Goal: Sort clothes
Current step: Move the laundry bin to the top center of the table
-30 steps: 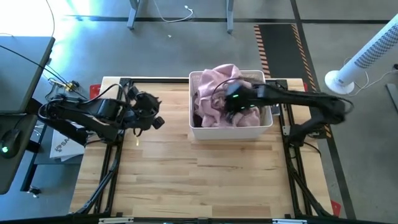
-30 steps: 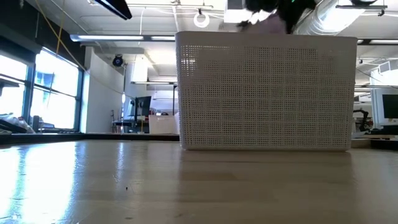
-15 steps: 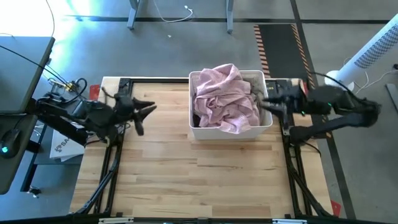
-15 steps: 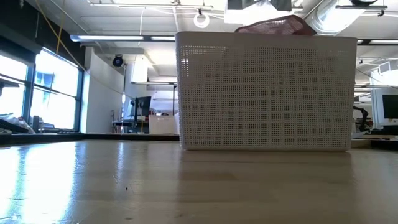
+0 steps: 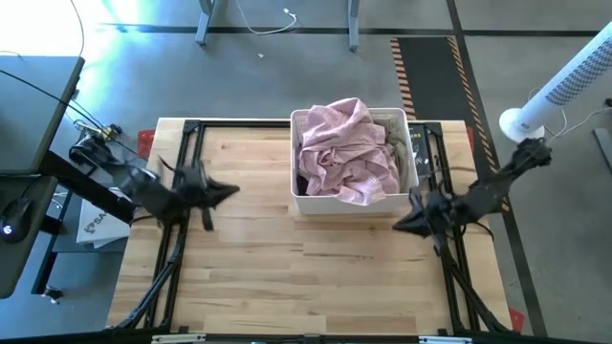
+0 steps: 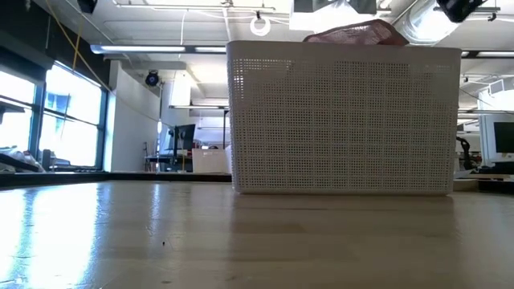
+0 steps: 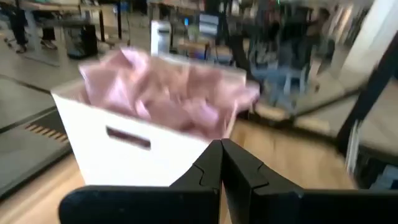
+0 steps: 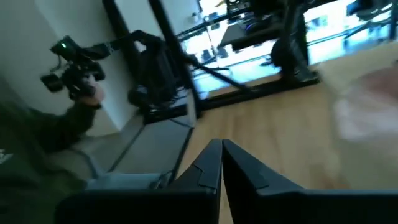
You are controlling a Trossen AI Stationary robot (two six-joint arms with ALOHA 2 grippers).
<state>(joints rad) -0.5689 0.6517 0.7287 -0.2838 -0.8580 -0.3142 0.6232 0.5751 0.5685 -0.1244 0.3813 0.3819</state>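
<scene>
Right pincer [image 5: 400, 226] withdrawn from basket [image 5: 311, 204], closed

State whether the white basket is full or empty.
Full: a crumpled light pink garment heaps above the white basket rim. What lies underneath is hidden.

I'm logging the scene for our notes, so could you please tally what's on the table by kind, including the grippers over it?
Pink garment: 1, heaped in the basket; other clothes cannot be made out
White basket: 1
Grippers: 2, left gripper and right gripper, both shut and empty
Total: 4
</scene>
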